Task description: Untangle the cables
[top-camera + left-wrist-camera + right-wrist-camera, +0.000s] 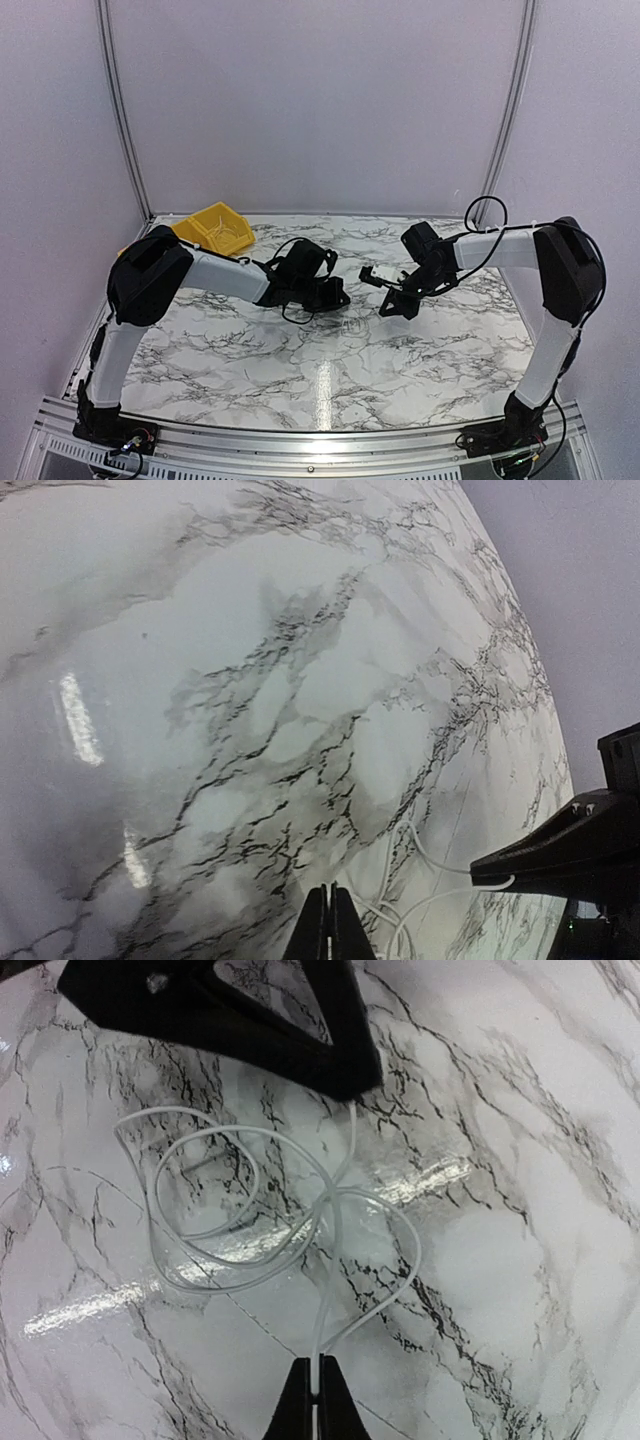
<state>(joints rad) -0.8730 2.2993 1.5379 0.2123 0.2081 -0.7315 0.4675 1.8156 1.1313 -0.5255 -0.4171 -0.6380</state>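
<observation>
The cables (335, 1195): thin white strands in loose overlapping loops. They lie on the marble worktop (520, 1260) between the two arms and cross at one knot-like point.

Right pincer (318, 1385): closed on a single strand just below that crossing.

Left pincer (350, 1075): closed too. A strand runs up to its tip, but I cannot tell whether it is pinched.

Risks, as I judge them:
- Pulling apart along the wrong line would cinch the crossing tight instead of freeing it.
- A strand this thin may slip out of the jaws.
- If the left holds nothing, the whole bundle simply drags after the right.
</observation>
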